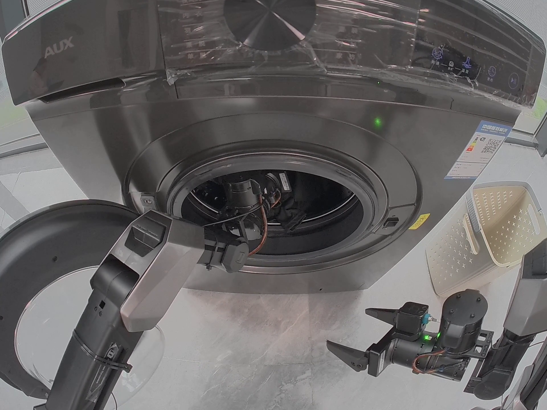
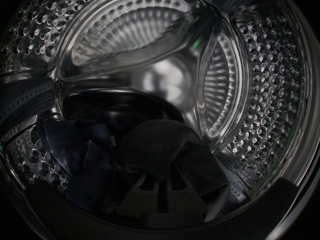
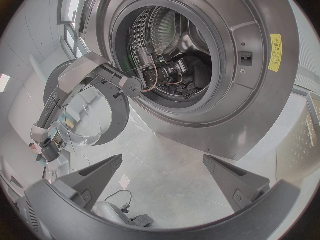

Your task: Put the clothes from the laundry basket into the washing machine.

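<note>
Pale floor (image 1: 273,337) lies under your right tool (image 1: 348,328), wide open, empty. Your left tool (image 2: 163,190) is inside the washing machine drum (image 2: 266,84) near dark clothes (image 2: 83,157); its opening I cannot tell.

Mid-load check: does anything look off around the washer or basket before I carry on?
Only the clear plastic film over the washing machine's control panel: it is wrinkled, and its lower edge is ragged and lifting. The dark clothes lie inside the drum. No clothes lie on the floor by the laundry basket.
</note>
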